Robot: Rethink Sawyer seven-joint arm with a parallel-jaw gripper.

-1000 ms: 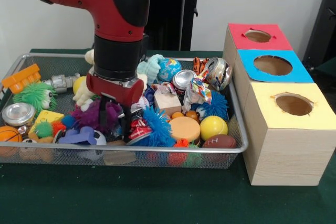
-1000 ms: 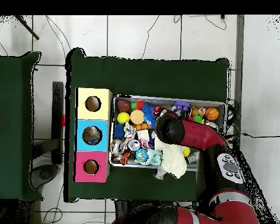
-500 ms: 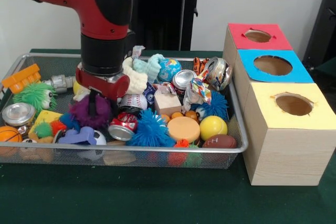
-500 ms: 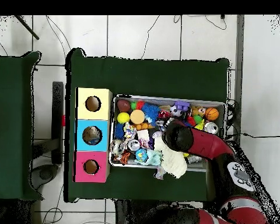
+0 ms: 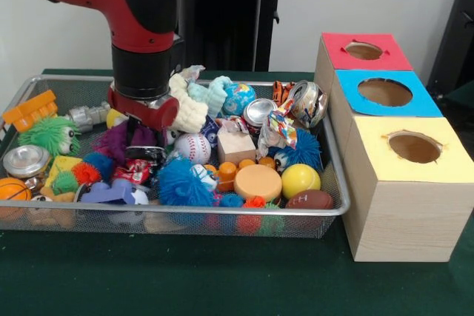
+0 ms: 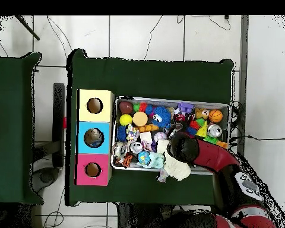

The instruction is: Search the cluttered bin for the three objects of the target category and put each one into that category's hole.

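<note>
- Front view, bin: the cluttered bin (image 5: 335, 183), a wire-mesh tray, sits on the green table (image 5: 222, 279), just beside the row of boxes on its right side.
- Front view, boxes: red-topped box (image 5: 364, 51), blue-topped box (image 5: 385, 92) and yellow-topped box (image 5: 415, 148), each with one hole.
- Front view, gripper: the gripper (image 5: 141, 142) is down among the toys at the bin's left-centre, above a crushed red can (image 5: 137, 172) and beside a purple fuzzy toy (image 5: 115, 142). Whether its fingers are spread or clenched, I cannot tell; the clutter hides the tips.
- Front view, risk: a cream plush (image 5: 185, 109) rests against the wrist. Judged likely to be dragged along if the arm lifts or sweeps.
- Front view, risk: a blue spiky ball (image 5: 178, 183) and a baseball (image 5: 194, 147) lie close by; a blind grasp may snag the wrong item.
- Overhead view, arm: the arm (image 6: 207, 155) covers the bin's side nearest the base, hiding the gripper.
- Overhead view, risk: the cream plush (image 6: 174, 169) hangs over the bin's rim; judged liable to fall out.
</note>
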